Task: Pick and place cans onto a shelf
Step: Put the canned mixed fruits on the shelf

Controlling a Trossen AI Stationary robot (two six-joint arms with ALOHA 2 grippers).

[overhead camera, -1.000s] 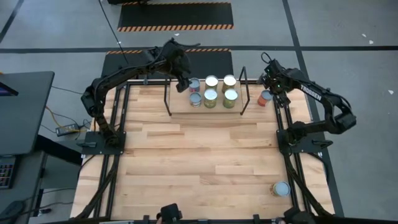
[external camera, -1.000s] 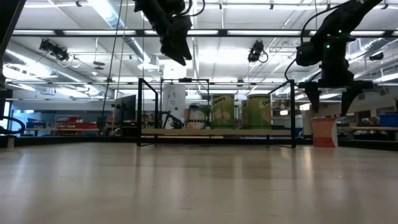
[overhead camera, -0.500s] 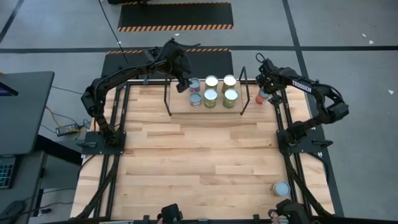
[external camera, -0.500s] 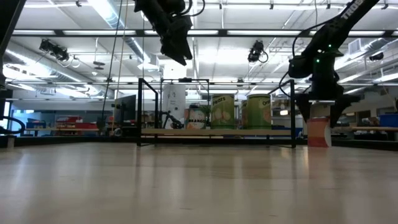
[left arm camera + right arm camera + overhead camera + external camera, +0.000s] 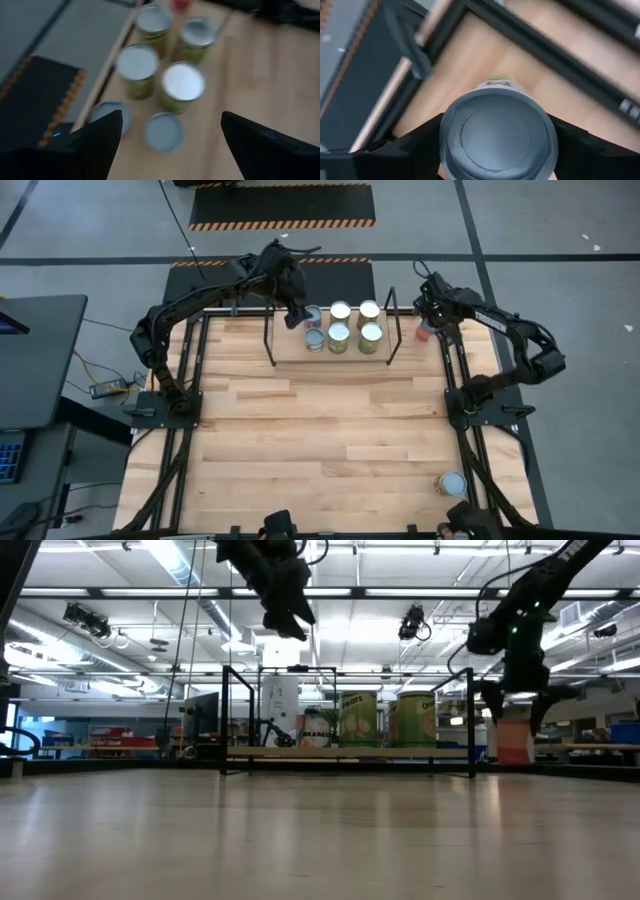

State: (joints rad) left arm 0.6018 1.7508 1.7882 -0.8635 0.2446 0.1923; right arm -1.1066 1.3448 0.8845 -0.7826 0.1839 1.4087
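A: Field note, far right of the table. We see the right gripper [image 5: 428, 323] down over the red can [image 5: 513, 742], which is held upright a little off the tabletop just outside the right wire frame of the shelf [image 5: 350, 358].

B: Agreed. In the right wrist view the can top [image 5: 498, 131] sits square between the two dark fingers [image 5: 405, 150], one on each side. The can's long axis is vertical and the gripper comes at it from straight above.

A: Is it gripping?

B: The fingers lie against the can's sides; we judge them closed on it. In the low view the can looks barely off the table.

A: Left gripper [image 5: 297, 313]?

B: High above the shelf's left end, fingers spread wide and empty. Its wrist view looks down on six tins [image 5: 183, 82] already on the board.

A: So the relation that matters: the shelf lies to the left of the red can, with the black frame between them. We judge the can has to go up and over, or round the front.

B: Right arm is far nearer. One more can [image 5: 451, 483] lies well apart, near the front right corner.
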